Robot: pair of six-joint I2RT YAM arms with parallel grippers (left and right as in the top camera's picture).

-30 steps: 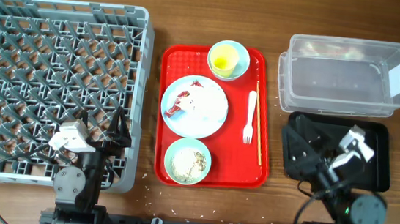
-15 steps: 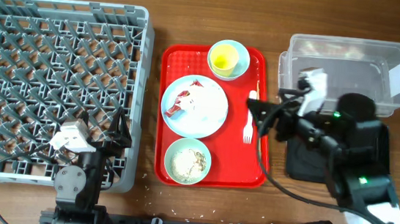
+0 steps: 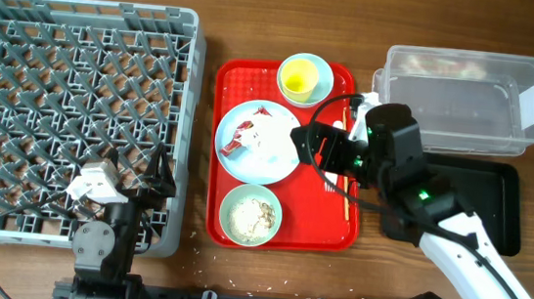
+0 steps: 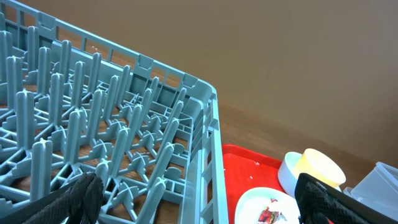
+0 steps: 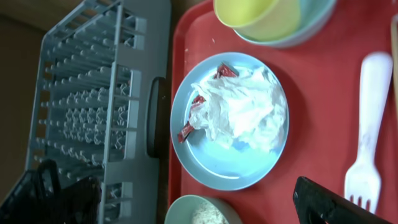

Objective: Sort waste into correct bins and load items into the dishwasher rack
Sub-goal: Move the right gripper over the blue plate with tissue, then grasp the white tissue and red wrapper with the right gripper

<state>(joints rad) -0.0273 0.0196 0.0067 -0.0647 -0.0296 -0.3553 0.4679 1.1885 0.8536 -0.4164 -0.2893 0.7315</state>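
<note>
The crumpled white tissue [image 5: 239, 115] sits on the round pale blue plate [image 5: 217, 174], ahead of the right gripper [image 3: 306, 151] and between the lines of its fingers. The red snack wrapper [image 5: 191, 129] pokes out from beneath it. The tissue looks light, soft and squashable, so a pinch on its bunched middle should hold; the slick wrapper may slip free. The right arm reaches across the red tray [image 3: 338, 230], jaws spread wide, empty. The left gripper [image 3: 154, 176], equally wide and empty, hangs over the dishwasher rack [image 4: 205, 137].

The right end effector [image 3: 308, 152] has swung from above the black tray [image 3: 497, 206] to beside the plate [image 3: 264, 155].
</note>
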